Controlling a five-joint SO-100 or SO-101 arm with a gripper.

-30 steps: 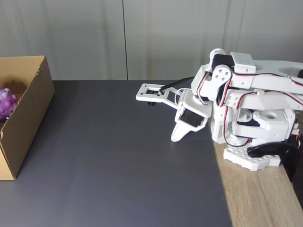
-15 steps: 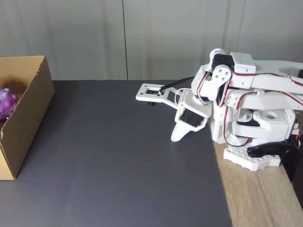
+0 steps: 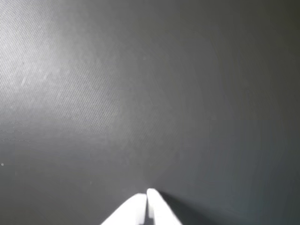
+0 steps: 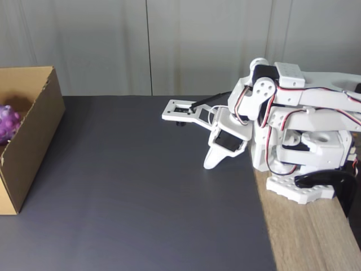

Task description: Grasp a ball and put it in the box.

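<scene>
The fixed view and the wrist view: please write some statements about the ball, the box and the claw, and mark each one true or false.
1. The ball lies inside the box. True.
2. The claw is shut on the ball. False: its tips meet with nothing between them, over the dark mat.
3. The box stands at the right edge of the fixed view. False: it stands at the left edge.
4. The arm is folded near its base, far from the box. True.
5. The arm's base rests on the dark mat. False: it sits on the wooden table.
</scene>
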